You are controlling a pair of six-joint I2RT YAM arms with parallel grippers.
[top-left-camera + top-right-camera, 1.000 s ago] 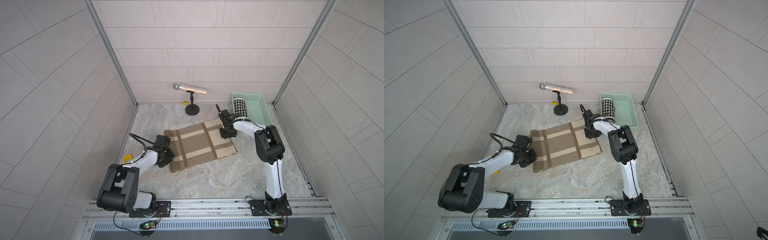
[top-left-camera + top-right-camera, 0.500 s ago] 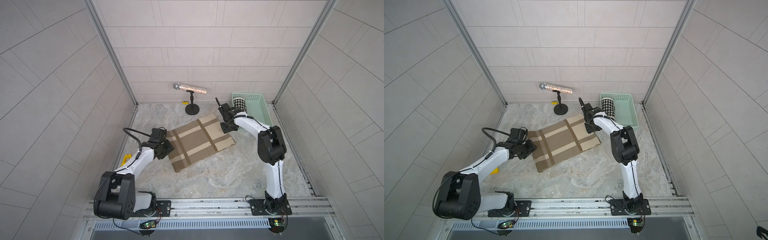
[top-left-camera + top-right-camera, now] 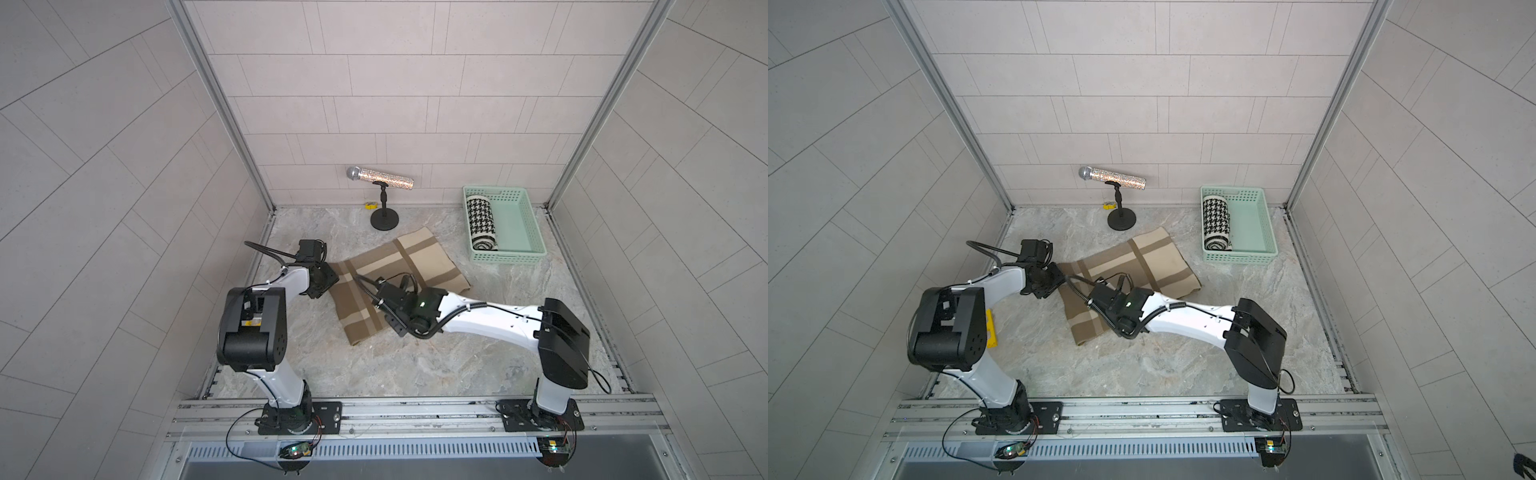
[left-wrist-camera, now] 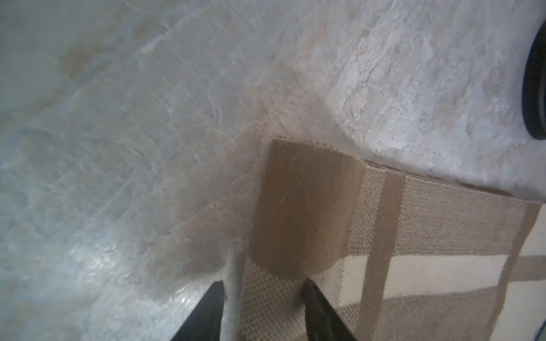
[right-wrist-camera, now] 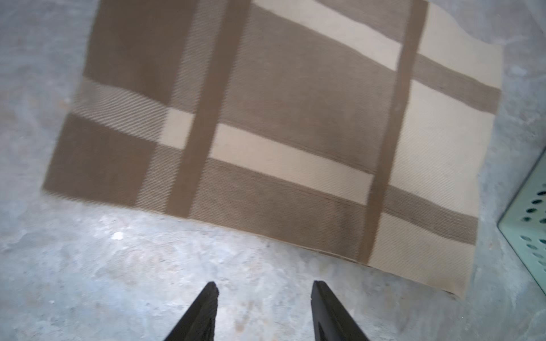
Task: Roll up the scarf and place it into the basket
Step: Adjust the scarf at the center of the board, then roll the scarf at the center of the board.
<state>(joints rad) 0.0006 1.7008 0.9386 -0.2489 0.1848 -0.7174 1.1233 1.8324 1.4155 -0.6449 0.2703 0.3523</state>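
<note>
Jaws on the left arm (image 3: 291, 280) stand parted and grasp nothing: in the left wrist view one fingertip (image 4: 213, 307) sits over bare bench (image 4: 147, 147) and its partner over cloth, so the edge of the plaid scarf (image 4: 413, 224) lies flat and unpinched between them, near its plain brown corner. Jaws on the right arm (image 3: 490, 320) are likewise released; their fingertips (image 5: 207, 304) hover over marble-patterned bench, just short of the scarf's (image 5: 295, 118) near edge.

In both top views the tan-and-brown plaid scarf (image 3: 415, 257) (image 3: 1154, 257) lies spread flat and unrolled at mid-bench (image 3: 415, 365), turned at an angle, with the left arm at its left corner and the right wrist over its near side. It is outside the basket.

At the back right stands the mint-green basket (image 3: 509, 257) (image 3: 1239, 257), apart from the scarf; a rolled houndstooth scarf (image 3: 481, 222) (image 3: 1216, 222) lies along its left wall. One perforated corner of the basket (image 5: 529, 224) shows in the right wrist view.

Against the back wall a glittery microphone (image 3: 380, 178) (image 3: 1113, 178) rests level on a small black stand (image 3: 384, 218)
</note>
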